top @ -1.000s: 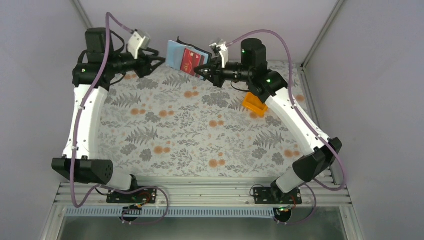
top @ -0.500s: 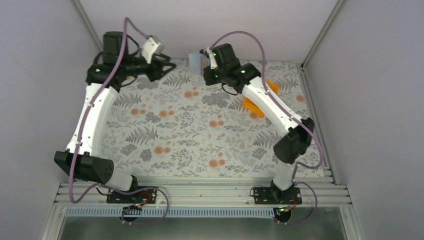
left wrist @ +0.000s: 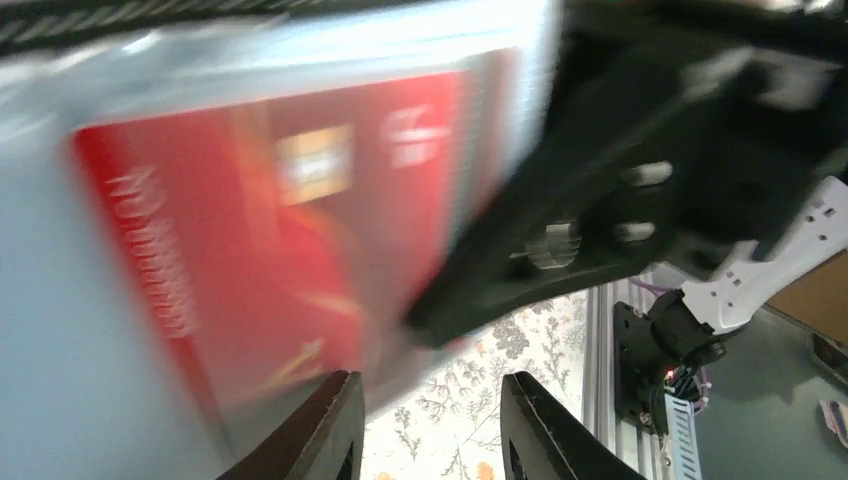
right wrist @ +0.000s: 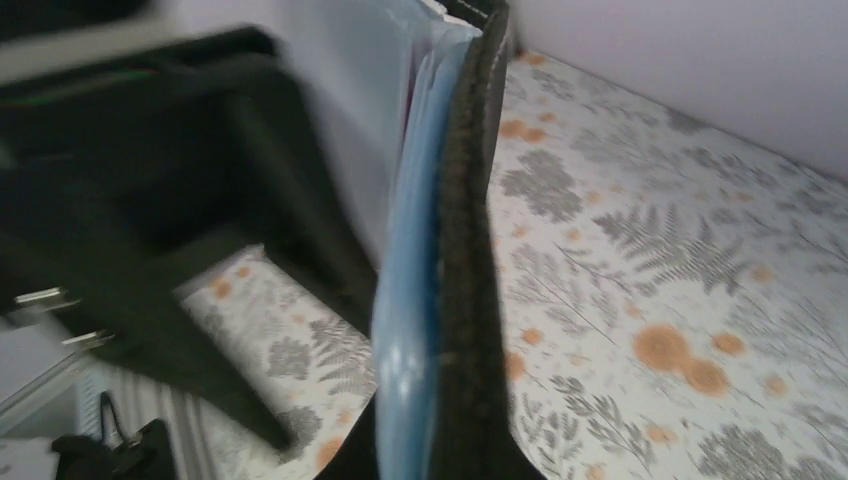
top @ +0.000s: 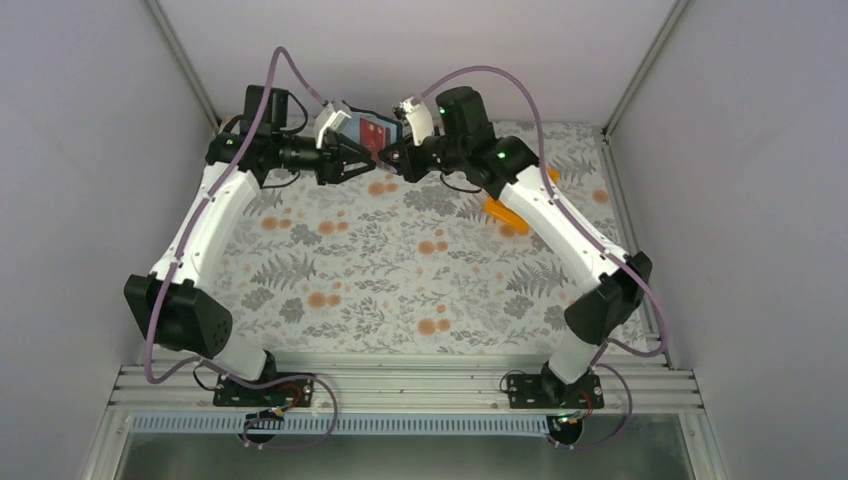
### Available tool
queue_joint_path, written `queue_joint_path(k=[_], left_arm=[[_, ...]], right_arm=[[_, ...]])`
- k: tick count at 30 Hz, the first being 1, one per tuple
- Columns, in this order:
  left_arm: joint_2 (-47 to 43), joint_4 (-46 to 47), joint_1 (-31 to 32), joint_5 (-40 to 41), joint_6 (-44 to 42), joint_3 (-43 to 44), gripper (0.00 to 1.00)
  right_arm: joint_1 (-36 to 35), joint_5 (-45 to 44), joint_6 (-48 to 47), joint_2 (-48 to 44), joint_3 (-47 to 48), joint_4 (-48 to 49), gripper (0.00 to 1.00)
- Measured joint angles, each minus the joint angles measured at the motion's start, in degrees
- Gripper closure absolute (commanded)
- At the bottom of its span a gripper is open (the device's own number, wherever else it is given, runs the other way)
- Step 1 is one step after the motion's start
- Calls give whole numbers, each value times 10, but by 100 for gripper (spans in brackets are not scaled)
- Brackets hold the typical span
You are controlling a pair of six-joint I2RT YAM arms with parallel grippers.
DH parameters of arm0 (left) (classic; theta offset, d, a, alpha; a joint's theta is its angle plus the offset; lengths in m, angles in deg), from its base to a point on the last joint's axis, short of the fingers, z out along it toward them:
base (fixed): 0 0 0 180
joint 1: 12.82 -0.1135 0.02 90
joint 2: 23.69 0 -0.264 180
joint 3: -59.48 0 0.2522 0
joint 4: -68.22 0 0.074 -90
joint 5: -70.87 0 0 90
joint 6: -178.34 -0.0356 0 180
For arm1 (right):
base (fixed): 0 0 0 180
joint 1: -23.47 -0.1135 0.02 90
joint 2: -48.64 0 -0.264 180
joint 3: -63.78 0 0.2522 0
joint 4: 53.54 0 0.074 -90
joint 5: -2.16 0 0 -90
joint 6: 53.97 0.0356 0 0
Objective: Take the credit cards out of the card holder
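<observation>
The card holder (top: 352,124) hangs in the air at the back of the table, folded open, with my right gripper (top: 386,158) shut on its lower edge. The right wrist view looks along it edge-on: black cover (right wrist: 466,290) and grey-blue lining (right wrist: 405,330). A red credit card (top: 376,131) sits in its inner pocket and fills the left wrist view (left wrist: 270,230), blurred. My left gripper (top: 357,159) is close against the holder's face, open (left wrist: 425,380), with only table cloth showing between its fingers; the holder's corner lies just above its left finger (left wrist: 325,425).
An orange bin (top: 508,213) lies on the floral cloth under the right forearm. The back wall is close behind both grippers. The right gripper's black body (left wrist: 620,190) crowds the left wrist view.
The left arm has swung right and down until its gripper reaches the holder's face, its jaws a little narrower. The right gripper turned the holder and shifted it left; its grip is unchanged.
</observation>
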Motion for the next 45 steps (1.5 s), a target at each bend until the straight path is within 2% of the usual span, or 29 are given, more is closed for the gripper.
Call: queue_joint_path(k=[11, 14, 20, 22, 26, 28, 30, 32, 39, 41, 45], left_arm=[[-26, 5, -41, -9, 11, 4, 71], [-29, -9, -39, -32, -6, 14, 76], [-30, -64, -23, -73, -78, 32, 86], [-30, -89, -24, -86, -112, 39, 96], [-31, -127, -25, -110, -164, 43, 98], [-31, -136, -25, -115, -174, 44, 98], [-32, -146, -26, -125, -185, 44, 98], [-33, -157, -26, -140, -193, 45, 98], [-33, -173, -32, -169, -200, 50, 98], [-33, -173, -36, -171, -201, 50, 98], [-33, -173, -36, -172, -203, 50, 98]], right_arm=[[5, 139, -87, -80, -64, 47, 96], [7, 163, -104, -91, -74, 58, 96], [9, 196, -116, -93, -77, 62, 96], [10, 210, -120, -93, -78, 62, 96], [17, 238, -120, -93, -80, 62, 95], [19, 252, -121, -93, -82, 62, 88], [20, 263, -123, -93, -82, 63, 74], [21, 269, -122, -94, -88, 74, 65], [44, 294, -130, -122, -155, 122, 57], [53, 299, -132, -128, -160, 126, 57], [60, 311, -134, -133, -161, 135, 74]])
